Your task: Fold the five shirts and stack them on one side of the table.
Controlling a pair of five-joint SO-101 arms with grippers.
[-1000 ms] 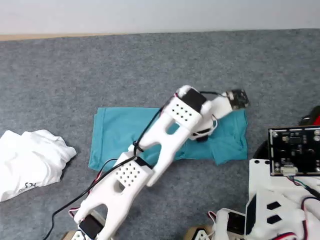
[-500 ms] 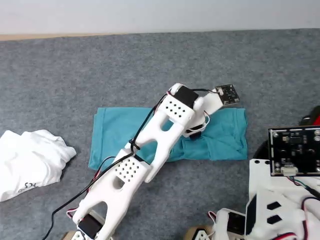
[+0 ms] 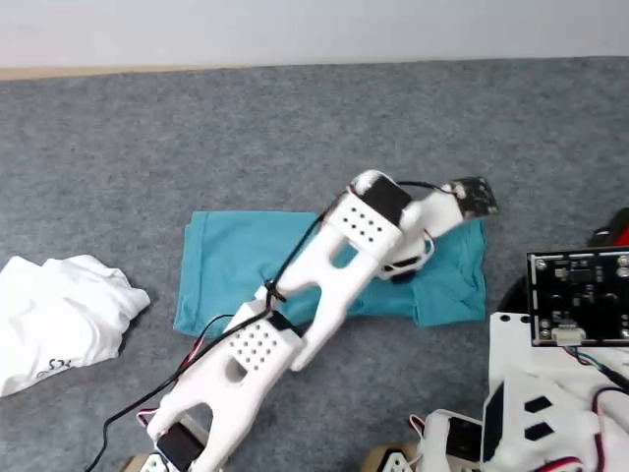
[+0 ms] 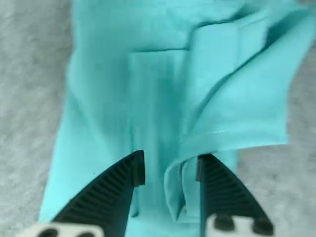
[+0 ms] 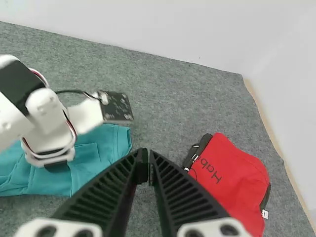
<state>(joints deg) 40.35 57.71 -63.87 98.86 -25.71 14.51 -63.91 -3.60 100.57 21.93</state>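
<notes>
- Resting at the near right edge, right tool (image 5: 148, 159) has its jaws pressed together, empty.
- Left arm stretches diagonally outward; left tool (image 4: 168, 170) spread, straddling a fold of the teal shirt (image 3: 236, 265).
- Its wrist swung back rightward since half a second ago.
- Teal shirt lies mid-tabletop (image 3: 295, 128), long axis side to side.

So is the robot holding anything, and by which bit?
Nothing is gripped. The left gripper has its jaws open around a folded hem of the teal shirt; the right gripper is shut and empty.
</notes>
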